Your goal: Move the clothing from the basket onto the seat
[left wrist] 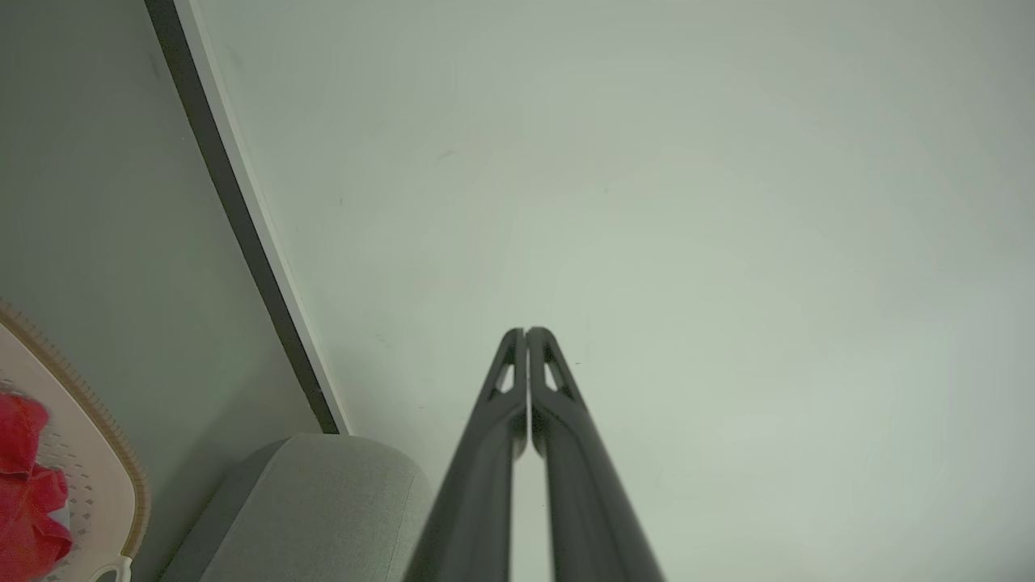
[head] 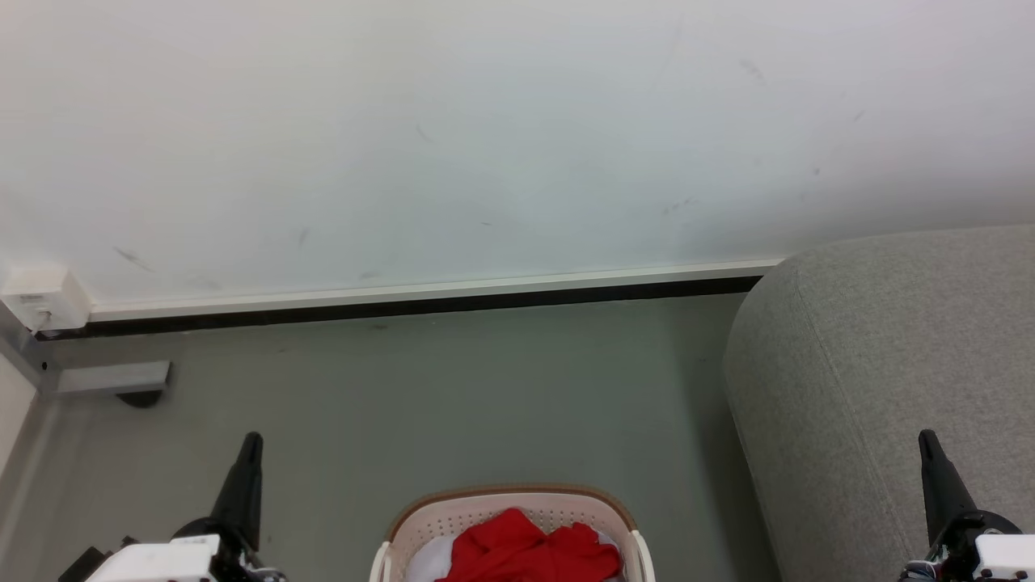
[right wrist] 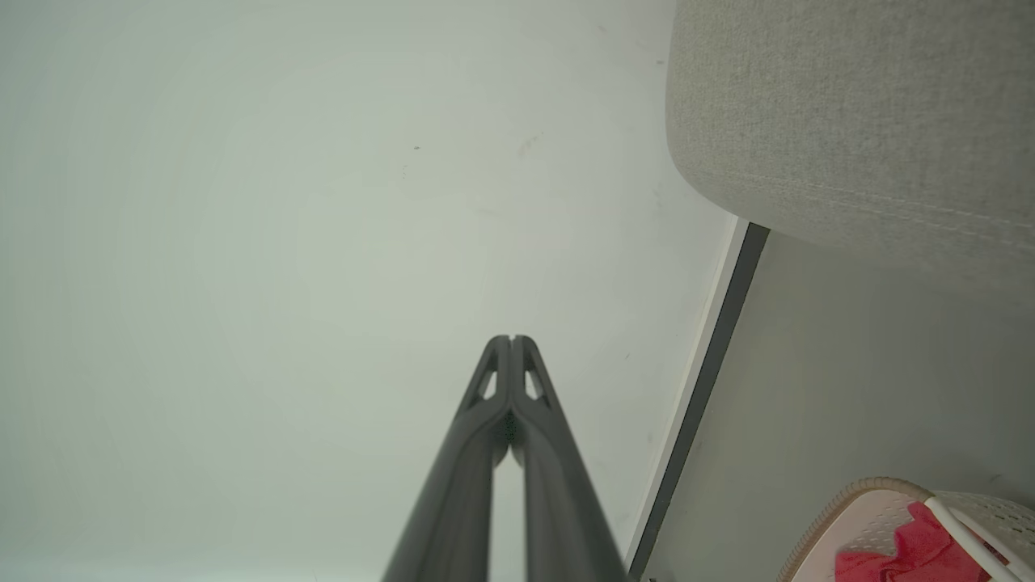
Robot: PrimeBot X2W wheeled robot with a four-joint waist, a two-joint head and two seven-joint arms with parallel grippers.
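Note:
Red clothing point(head: 530, 554) lies bunched in the cream basket point(head: 420, 517) with a brown rim, low in the middle of the head view. The grey seat point(head: 873, 364) rises to the basket's right. My left gripper point(head: 251, 440) stands shut to the left of the basket, its tips touching and holding nothing. My right gripper point(head: 926, 440) is shut in front of the seat, empty too. In the left wrist view, my left gripper point(left wrist: 525, 331) points at the wall, with the clothing point(left wrist: 28, 501), basket point(left wrist: 105, 477) and seat point(left wrist: 323, 501) at lower left. In the right wrist view, my right gripper point(right wrist: 511, 339) also faces the wall.
A pale wall point(head: 485, 137) with a white and black skirting point(head: 420, 303) runs behind. A white box point(head: 44, 297) sits at the wall's left end above a grey bracket point(head: 113, 378). Grey floor point(head: 453, 396) spreads between wall, basket and seat. A white cloth point(head: 428, 558) lies under the red one.

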